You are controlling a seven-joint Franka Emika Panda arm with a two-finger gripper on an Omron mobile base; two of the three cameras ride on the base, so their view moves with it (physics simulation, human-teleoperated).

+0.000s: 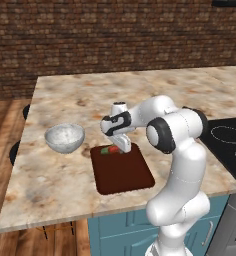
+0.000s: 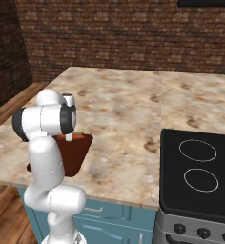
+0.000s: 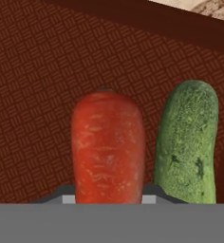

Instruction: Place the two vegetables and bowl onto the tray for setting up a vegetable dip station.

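Note:
The orange-red carrot point(image 3: 108, 147) lies on the dark reddish-brown tray point(image 3: 38, 95), and the green cucumber point(image 3: 187, 142) rests right beside it. My gripper point(image 3: 109, 199) is shut on the carrot, its fingertips point(image 3: 69, 197) tight against both sides. In the left base view my gripper point(image 1: 124, 147) hangs low over the far end of the tray point(image 1: 122, 172), with the carrot point(image 1: 113, 149) and cucumber point(image 1: 104, 149) just to its left. The silvery bowl point(image 1: 65, 137) stands on the counter left of the tray, apart from it. In the right base view the arm hides much of the tray point(image 2: 74, 155).
The marble counter point(image 1: 140, 95) stretches far behind the tray to a brick wall point(image 1: 115, 35). A black stovetop point(image 2: 198, 167) with two burner rings lies to the right. The counter's front edge point(image 1: 50, 220) runs close to the near end of the tray.

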